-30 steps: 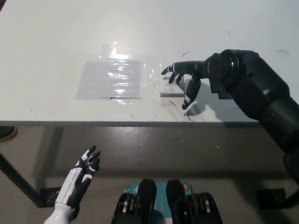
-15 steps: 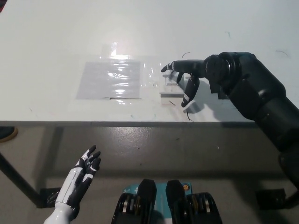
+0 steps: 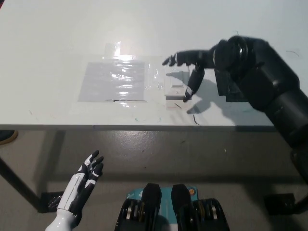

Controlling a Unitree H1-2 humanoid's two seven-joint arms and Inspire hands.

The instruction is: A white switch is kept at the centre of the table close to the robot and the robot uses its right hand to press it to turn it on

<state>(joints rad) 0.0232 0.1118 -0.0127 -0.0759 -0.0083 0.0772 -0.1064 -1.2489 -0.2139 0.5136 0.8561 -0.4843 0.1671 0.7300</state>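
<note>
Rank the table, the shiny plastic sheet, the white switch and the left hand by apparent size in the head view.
1. table, largest by far.
2. plastic sheet.
3. left hand, resting open at lower left below the table edge; nearer the camera, so its rank against the switch is unsure.
4. white switch, partly covered by the right hand.

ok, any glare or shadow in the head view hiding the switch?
Head view: strong glare on the clear glossy plastic sheet left of the small white wall switch, which is low-contrast against the white table but visible. The black right robot hand hovers over it, casting a soft shadow to the right. White left robot hand rests open, below the table edge.
</note>
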